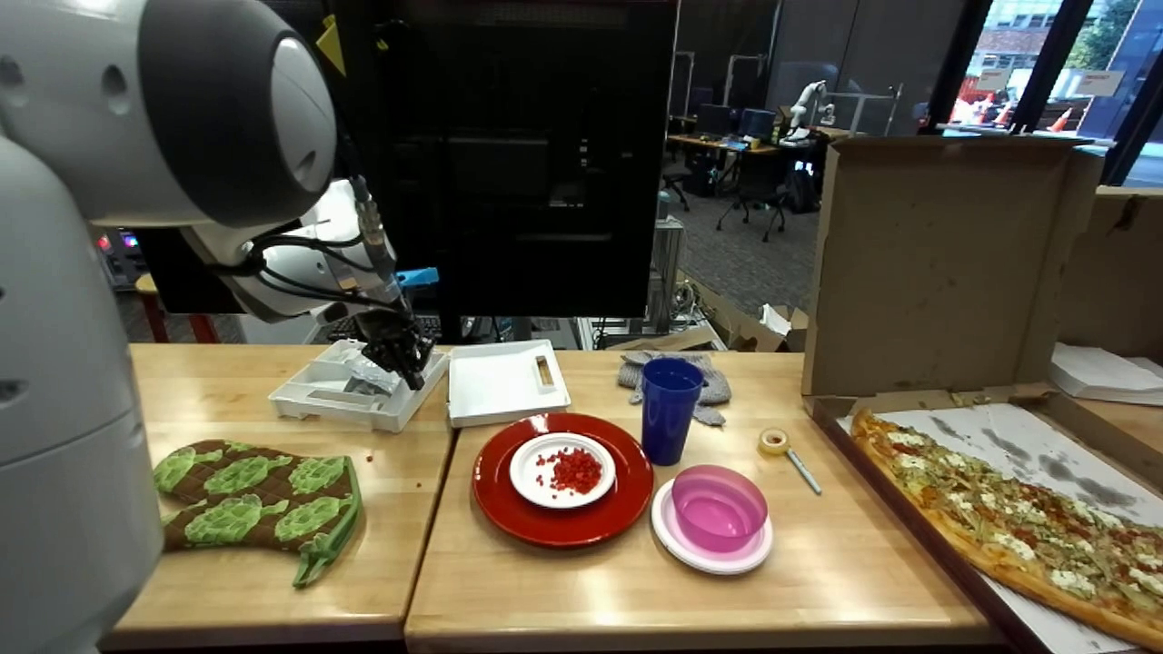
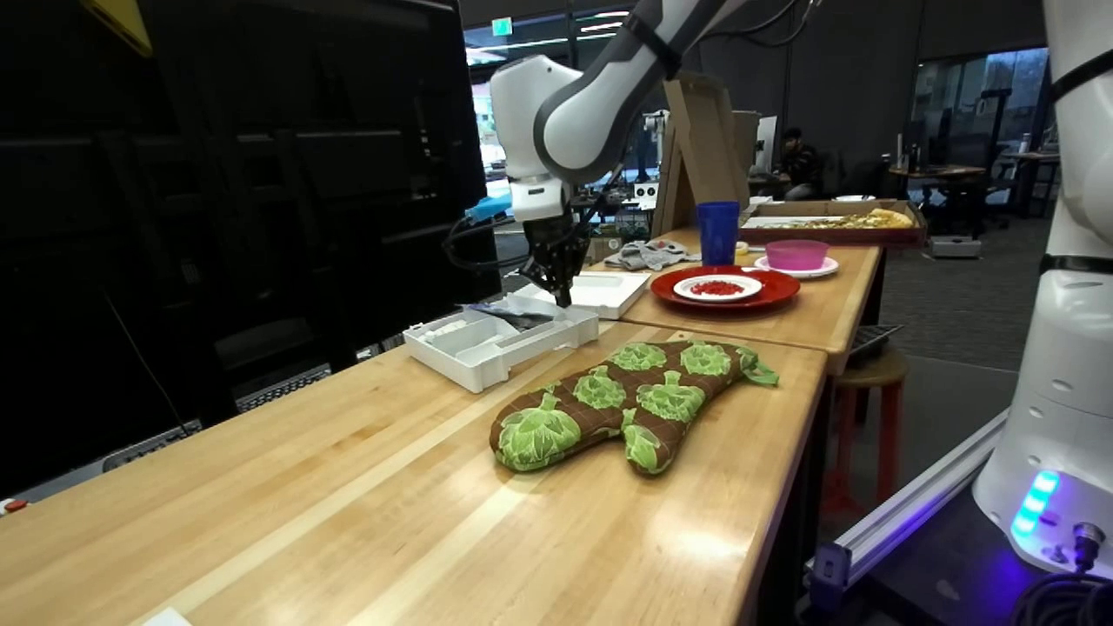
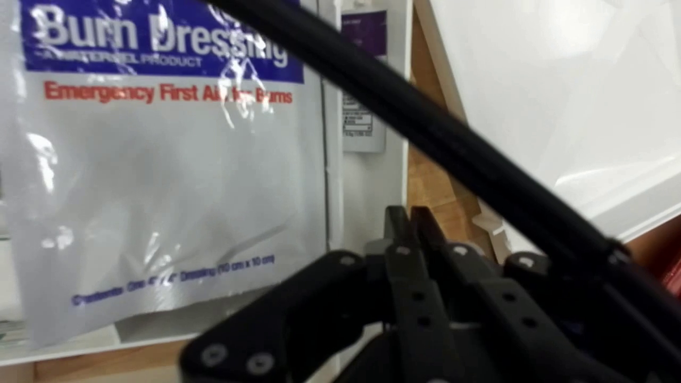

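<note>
My gripper points down at one side of an open white case, its black fingers drawn together with only a sliver between the tips. The case's side rim runs right up to that sliver; whether the fingertips pinch the rim, I cannot tell. Beside the gripper, inside the case, lies a silver burn dressing pouch; a smaller purple-and-white packet sits in the narrow compartment. In both exterior views the gripper hangs over the case edge next to the white lid. Part of the case is hidden by the gripper.
A black cable crosses the wrist view. Around the case are a brown-green oven mitt, a red plate under a white plate of red bits, a tall blue cup, a pink bowl and an open pizza box.
</note>
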Motion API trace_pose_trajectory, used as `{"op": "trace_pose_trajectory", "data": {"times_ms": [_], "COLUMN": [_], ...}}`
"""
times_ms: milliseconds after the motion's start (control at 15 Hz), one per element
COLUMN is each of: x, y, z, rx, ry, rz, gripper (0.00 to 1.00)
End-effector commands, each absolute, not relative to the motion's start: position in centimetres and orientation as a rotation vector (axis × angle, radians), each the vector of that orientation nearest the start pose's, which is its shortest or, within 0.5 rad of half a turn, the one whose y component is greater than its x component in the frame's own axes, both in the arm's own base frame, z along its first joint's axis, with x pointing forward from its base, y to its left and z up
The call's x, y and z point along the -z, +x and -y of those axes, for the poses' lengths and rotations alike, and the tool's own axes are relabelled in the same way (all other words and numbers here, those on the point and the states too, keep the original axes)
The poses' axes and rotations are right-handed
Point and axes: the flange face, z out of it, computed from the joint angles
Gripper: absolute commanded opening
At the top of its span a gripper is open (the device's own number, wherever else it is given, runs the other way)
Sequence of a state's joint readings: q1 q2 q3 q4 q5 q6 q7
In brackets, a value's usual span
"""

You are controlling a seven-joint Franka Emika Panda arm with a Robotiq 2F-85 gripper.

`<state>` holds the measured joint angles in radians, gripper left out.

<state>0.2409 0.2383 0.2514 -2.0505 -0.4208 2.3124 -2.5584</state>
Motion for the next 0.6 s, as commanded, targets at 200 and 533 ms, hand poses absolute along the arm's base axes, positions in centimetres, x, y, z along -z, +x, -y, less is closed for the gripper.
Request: {"op": "trace_pose_trajectory", "data": {"times_ms": [200,533], "x": [-34.5,-37.3], "y": [54.2,54.0], "z": [-27.2,-25.0], "rx": [0.296,0.256], "ry": [-0.246,0.051], "rz": [-2.919,-2.825], "gripper": [0.58,0.93]}}
